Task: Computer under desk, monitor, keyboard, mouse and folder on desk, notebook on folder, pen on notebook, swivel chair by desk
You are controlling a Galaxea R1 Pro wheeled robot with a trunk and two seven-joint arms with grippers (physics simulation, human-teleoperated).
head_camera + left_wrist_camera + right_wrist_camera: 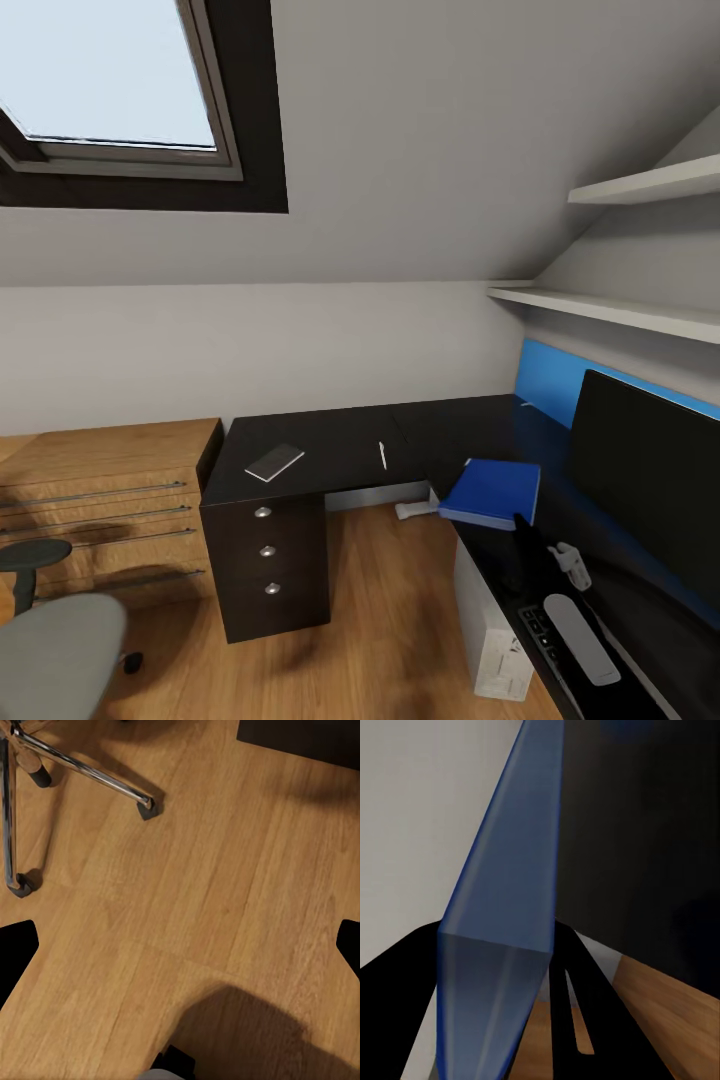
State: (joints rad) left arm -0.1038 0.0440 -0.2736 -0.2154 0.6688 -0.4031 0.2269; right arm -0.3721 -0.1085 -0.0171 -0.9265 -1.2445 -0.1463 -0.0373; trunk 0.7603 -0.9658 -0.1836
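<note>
The blue folder sits at the black desk's inner corner, one corner past the edge. My right gripper is shut on the folder, which runs edge-on between its black fingers. On the desk's left wing lie the dark grey notebook and the white pen. The monitor stands at the right, with the keyboard partly under my arm. The white computer stands below the desk. My left gripper hangs open over the floor by the swivel chair's base. I cannot make out the mouse.
The swivel chair's grey seat is at the lower left, in front of a light wooden chest. A small white object lies on the floor under the desk corner. Two wall shelves hang above the monitor.
</note>
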